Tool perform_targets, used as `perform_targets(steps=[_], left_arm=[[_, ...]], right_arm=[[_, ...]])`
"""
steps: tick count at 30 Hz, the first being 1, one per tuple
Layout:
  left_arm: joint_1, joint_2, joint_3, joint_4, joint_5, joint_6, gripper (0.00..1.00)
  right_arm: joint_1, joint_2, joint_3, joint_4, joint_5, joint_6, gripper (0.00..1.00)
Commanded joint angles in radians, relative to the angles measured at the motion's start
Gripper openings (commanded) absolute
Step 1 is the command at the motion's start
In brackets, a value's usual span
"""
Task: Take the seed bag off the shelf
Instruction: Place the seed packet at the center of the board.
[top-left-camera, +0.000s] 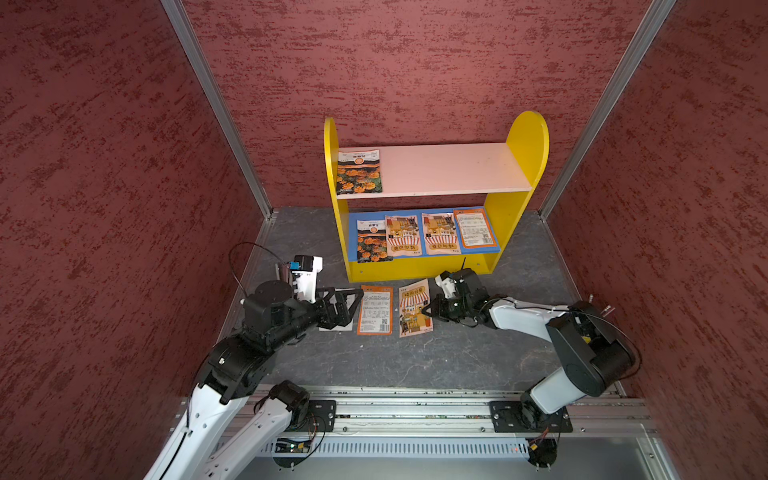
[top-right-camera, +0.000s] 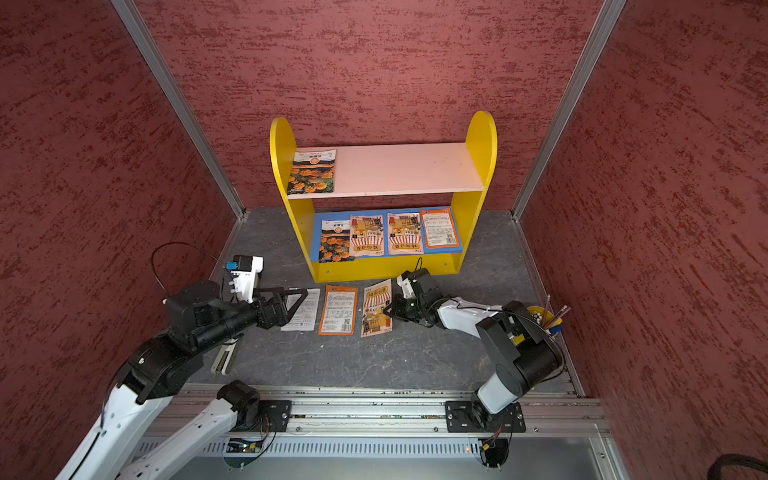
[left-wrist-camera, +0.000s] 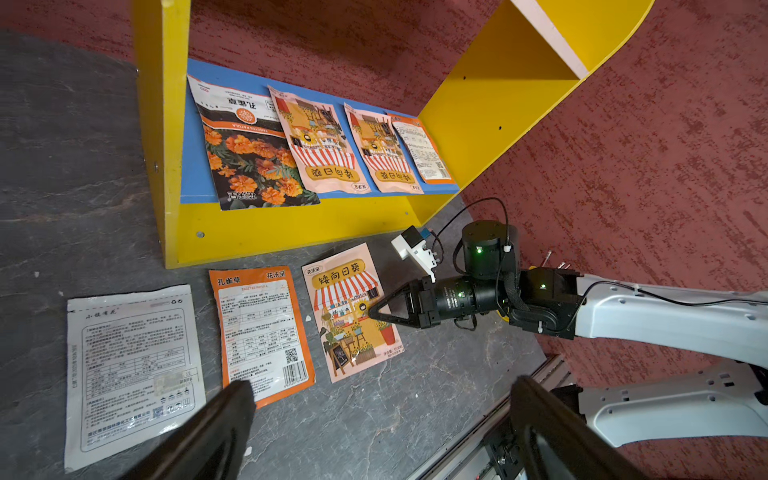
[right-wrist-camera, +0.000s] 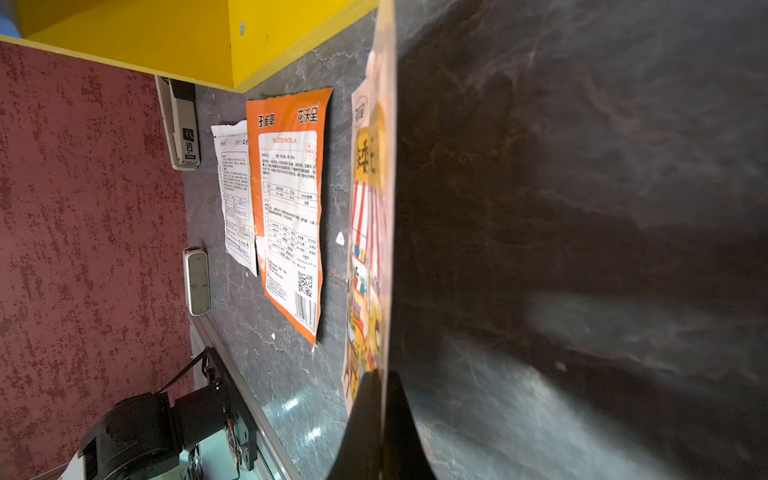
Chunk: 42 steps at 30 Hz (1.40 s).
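Evidently the shelf (top-left-camera: 528, 141) is being cleared one bag at a time. Three bags are laid in a row on the dark floor (top-left-camera: 415, 365) just in front of it: a white bag (top-right-camera: 302, 309) on the left, an orange bag (top-left-camera: 375, 309) in the middle and a pink sunflower bag (top-left-camera: 412, 305) on the right, near one another but apart. The pink sunflower bag is pinched at its right edge by the right gripper (top-left-camera: 424, 310), whose jaws are closed tight on the thin film, as is seen edge-on in the right wrist view. The bag seems to lie flat or nearly flat on the floor, so it is judged to be at the point of release, set beside the others so that nothing is overlapped. The right arm is stretched low and leftward across the floor, the forearm almost level and the wrist close to the foot of the shelf. The left gripper (top-left-camera: 354, 303) is held with its jaws spread wide and nothing between them, above the white bag, the arm bent at the elbow and reaching rightward. Five bags are left on the shelf: a marigold bag (top-left-camera: 359, 172) at the left end of the pink upper board (top-left-camera: 449, 166), and four in a row on the blue lower board (top-left-camera: 353, 218).
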<state>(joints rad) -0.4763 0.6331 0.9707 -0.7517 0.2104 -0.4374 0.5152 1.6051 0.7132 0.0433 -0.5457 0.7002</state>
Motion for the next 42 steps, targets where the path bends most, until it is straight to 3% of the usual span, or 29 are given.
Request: perform_targets(steps=[1,13,18,27,32,35,40,42], left_arm=[[0.001,0.020,0.016,-0.029,-0.003,0.019,1.00],[0.000,0.035,-0.002,-0.008,0.045,0.037,1.00],[0.001,0.018,-0.010,0.012,0.078,0.046,1.00],[0.001,0.039,-0.018,0.004,0.083,0.028,1.00],[0.001,0.065,0.009,-0.027,0.076,0.024,1.00],[0.001,0.063,0.018,-0.010,0.085,0.036,1.00],[0.000,0.110,0.061,0.029,0.125,0.036,1.00],[0.000,0.140,0.084,0.051,0.131,0.023,1.00]], right_arm=[[0.002,0.017,0.038,0.048,-0.005,-0.009,0.00],[0.000,0.085,0.109,-0.044,0.033,-0.076,0.01],[-0.006,0.090,0.107,-0.075,0.055,-0.100,0.10],[-0.018,0.066,0.108,-0.183,0.154,-0.161,0.40],[-0.034,-0.042,0.089,-0.283,0.265,-0.213,0.42],[-0.033,-0.159,0.073,-0.299,0.218,-0.227,0.46],[-0.035,-0.356,0.030,-0.157,-0.112,-0.148,0.57],[-0.030,-0.416,0.006,-0.073,-0.185,-0.082,0.60]])
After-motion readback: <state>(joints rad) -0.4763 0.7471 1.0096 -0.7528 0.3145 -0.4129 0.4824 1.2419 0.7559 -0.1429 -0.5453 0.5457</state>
